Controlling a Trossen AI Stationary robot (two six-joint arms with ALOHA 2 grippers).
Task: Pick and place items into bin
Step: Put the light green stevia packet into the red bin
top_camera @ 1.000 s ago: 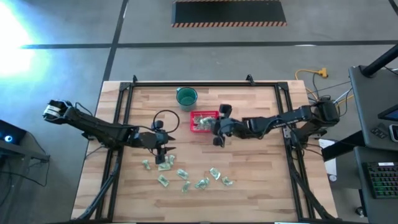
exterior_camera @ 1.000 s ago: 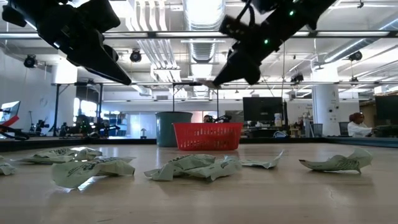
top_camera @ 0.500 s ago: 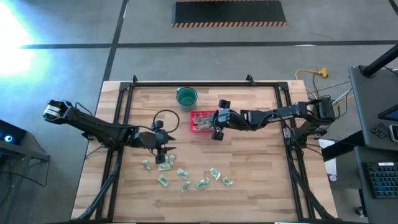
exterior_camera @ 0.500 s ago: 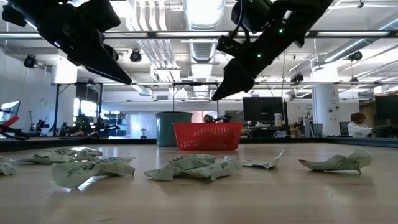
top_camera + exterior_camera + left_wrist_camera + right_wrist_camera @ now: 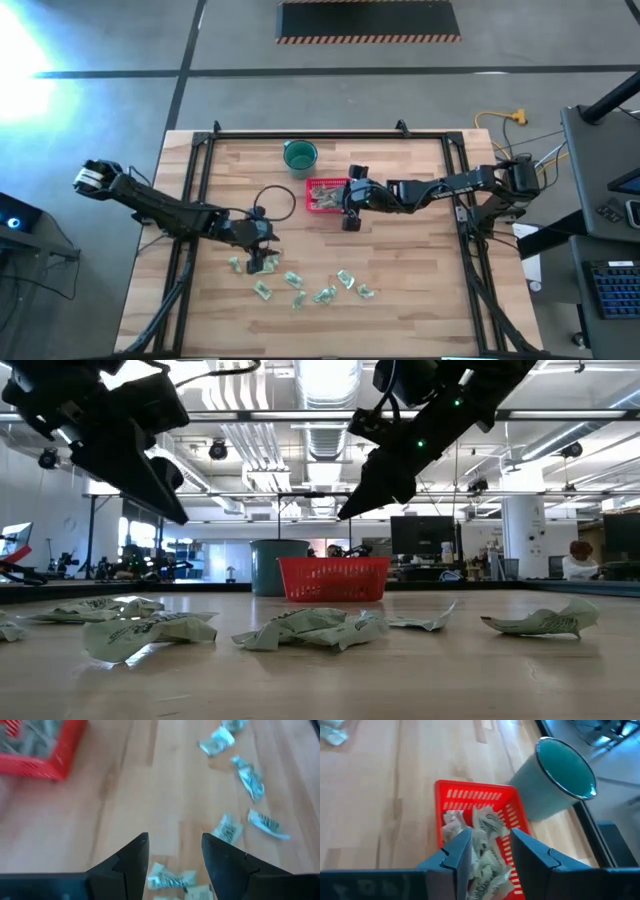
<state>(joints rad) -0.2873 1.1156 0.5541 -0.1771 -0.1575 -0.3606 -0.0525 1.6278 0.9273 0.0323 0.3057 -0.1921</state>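
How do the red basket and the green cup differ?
The red basket is square with slotted sides; the green cup is round with solid walls. The basket holds crinkled wrapped pieces; the cup's visible inside shows none. The basket looks lower than the cup. Both sit on the wooden table, side by side.

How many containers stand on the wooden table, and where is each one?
2. The red mesh basket sits near the middle of the table, holding wrapped pieces. The dark green cup stands beside one basket corner, toward the left arm's side. None seems hidden.
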